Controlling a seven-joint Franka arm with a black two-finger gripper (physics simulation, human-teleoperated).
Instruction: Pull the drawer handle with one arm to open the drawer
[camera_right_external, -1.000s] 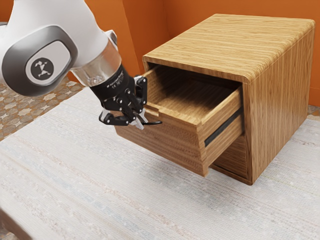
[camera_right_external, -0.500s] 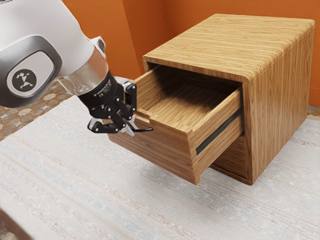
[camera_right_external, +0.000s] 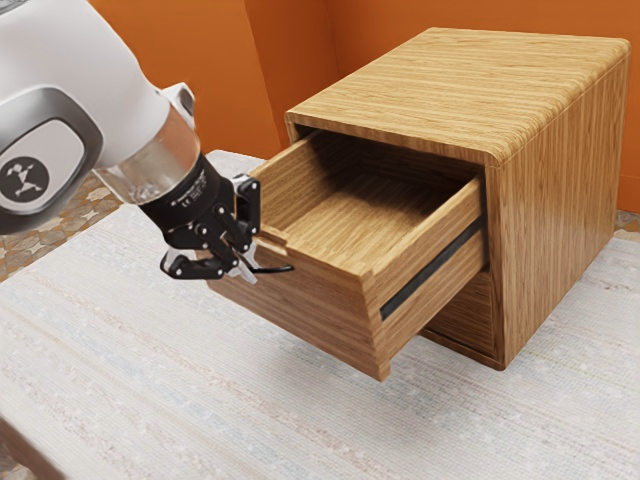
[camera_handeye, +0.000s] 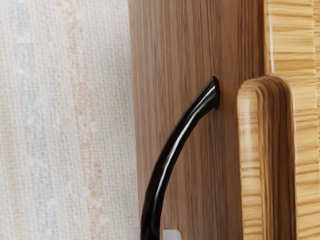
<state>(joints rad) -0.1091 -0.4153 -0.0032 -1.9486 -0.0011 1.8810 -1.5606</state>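
Tool (camera_right_external: 238, 262) clamped on black handle (camera_handeye: 175, 160), in front of cabinet (camera_right_external: 470, 90). Drawer (camera_right_external: 330, 295) well out of cabinet, interior exposed. Opening mostly done; little travel likely left.

Curved black handle (camera_handeye: 175, 155) on brown drawer front (camera_handeye: 165, 60), beside pale woven surface (camera_handeye: 60, 120).

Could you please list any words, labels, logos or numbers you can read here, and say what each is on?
White lettering on the arm's black wrist: too small to read.
White figure emblem on the arm's round joint cap: a sign, no letters.
Cabinet, drawer, drawer handle: no text.
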